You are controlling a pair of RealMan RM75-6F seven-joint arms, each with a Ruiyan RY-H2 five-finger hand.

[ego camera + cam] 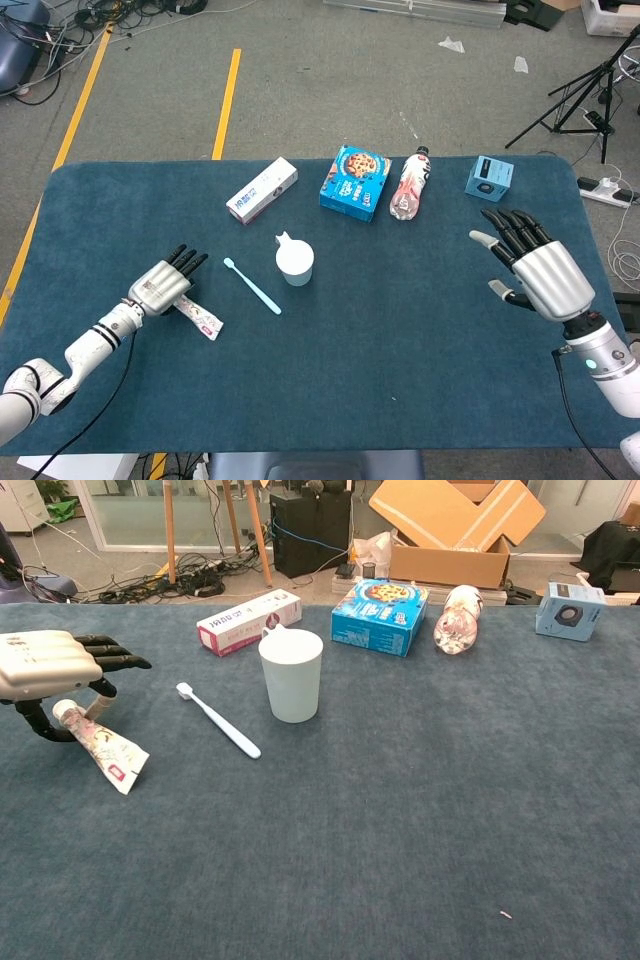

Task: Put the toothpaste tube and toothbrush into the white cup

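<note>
Left of the white cup (291, 675), the toothbrush (219, 720) is laid flat, and farther left the toothpaste tube (100, 748) is pinched at its cap by the left hand (45, 665). Far right, the right hand (535, 270) is held spread and empty.

Between my left hand (160, 288) and the upright white plastic cup (295, 263) lies only the flat light-blue toothbrush (252, 286), low on the dark blue cloth table (400, 360). Behind the cup a row crowds the far edge: a white-and-purple carton (262, 190), a blue biscuit box (355, 182), a bottle on its side (411, 184) and a small blue box (489, 177). From my right hand (535, 272) across to the cup the cloth is bare.
</note>
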